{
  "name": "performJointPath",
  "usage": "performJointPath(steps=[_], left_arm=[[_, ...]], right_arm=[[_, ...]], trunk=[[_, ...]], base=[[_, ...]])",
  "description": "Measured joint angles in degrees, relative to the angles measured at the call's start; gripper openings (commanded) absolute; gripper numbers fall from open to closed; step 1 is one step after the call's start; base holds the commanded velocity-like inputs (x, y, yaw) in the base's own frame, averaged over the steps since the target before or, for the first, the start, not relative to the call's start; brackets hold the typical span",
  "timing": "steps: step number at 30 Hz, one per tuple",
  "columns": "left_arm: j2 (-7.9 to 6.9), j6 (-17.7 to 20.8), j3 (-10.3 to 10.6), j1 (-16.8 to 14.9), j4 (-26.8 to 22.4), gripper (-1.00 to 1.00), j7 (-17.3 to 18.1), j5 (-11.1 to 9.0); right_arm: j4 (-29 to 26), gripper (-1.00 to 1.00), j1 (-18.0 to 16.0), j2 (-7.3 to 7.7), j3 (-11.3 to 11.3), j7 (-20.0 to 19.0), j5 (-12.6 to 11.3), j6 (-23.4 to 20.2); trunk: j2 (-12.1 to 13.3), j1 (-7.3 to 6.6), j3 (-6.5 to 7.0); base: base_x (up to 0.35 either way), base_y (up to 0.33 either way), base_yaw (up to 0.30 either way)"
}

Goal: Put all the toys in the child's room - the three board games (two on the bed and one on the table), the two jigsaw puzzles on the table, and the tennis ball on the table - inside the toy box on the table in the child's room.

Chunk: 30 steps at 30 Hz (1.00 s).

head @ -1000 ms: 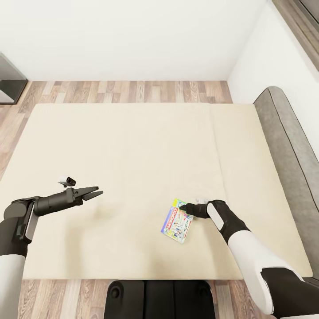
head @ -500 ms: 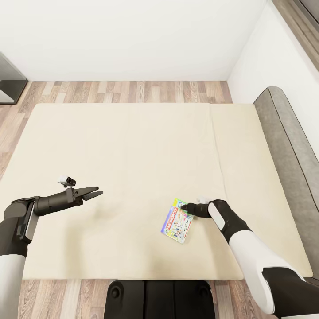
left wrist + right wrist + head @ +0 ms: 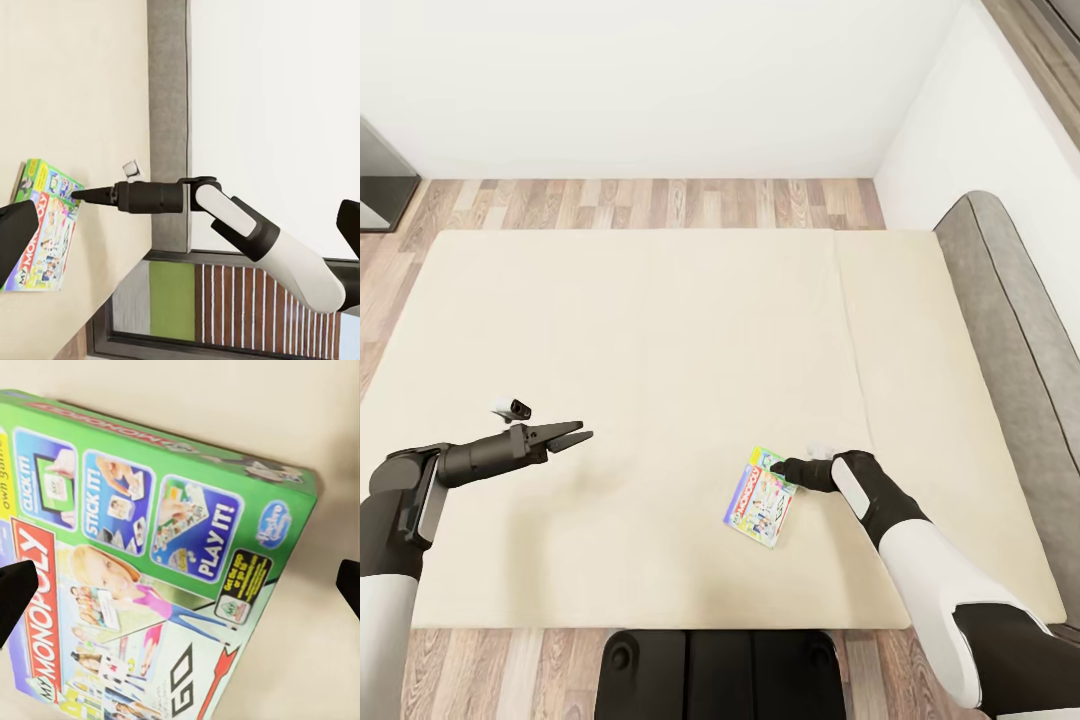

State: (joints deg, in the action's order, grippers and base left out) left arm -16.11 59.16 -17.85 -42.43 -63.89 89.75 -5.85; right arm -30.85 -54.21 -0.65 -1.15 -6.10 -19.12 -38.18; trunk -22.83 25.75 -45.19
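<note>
My left end effector (image 3: pixel 572 436) hangs over the left half of the bed (image 3: pixel 660 330), its two fingers spread wide and empty, well apart from anything to pick up. Further right, a Monopoly board game (image 3: pixel 760 497) lies flat on the beige mattress, near the bed's front edge. My right end effector (image 3: pixel 778 466) has its tip at the green far corner of that box; in the right wrist view the two fingertips stand wide apart at either side with the box lid (image 3: pixel 150 577) between them, so the jaws are spread and hold nothing.

I judge the step in hand to be picking up this board game, with the toy box trip to follow. The box is thin and lies flat, so my next move calls for getting one finger under an edge, or over the corner, before closing; a shallow bite could let it slip.

The mattress is plain and smooth. A grey headboard (image 3: pixel 1010 330) runs along the right, wood-plank floor (image 3: pixel 660 205) shows beyond, then white walls (image 3: pixel 660 80).
</note>
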Motion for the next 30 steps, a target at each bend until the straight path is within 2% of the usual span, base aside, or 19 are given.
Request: performJointPath(steps=[15,30], left_arm=[[0.02,0.00,-0.02,0.00,0.00,1.00,0.00,0.00],[-0.02,0.07,-0.03,0.00,0.00,1.00,0.00,-0.04]], right_arm=[[0.06,1.00,0.01,-0.05,-0.01,0.00,0.07,0.00],[0.06,1.00,0.07,-0.39,-0.17,0.01,0.06,0.00]], trunk=[[0.00,0.00,-0.95],[0.00,0.00,-1.29]], base=[[0.000,0.000,0.000],[0.000,0.000,0.000]])
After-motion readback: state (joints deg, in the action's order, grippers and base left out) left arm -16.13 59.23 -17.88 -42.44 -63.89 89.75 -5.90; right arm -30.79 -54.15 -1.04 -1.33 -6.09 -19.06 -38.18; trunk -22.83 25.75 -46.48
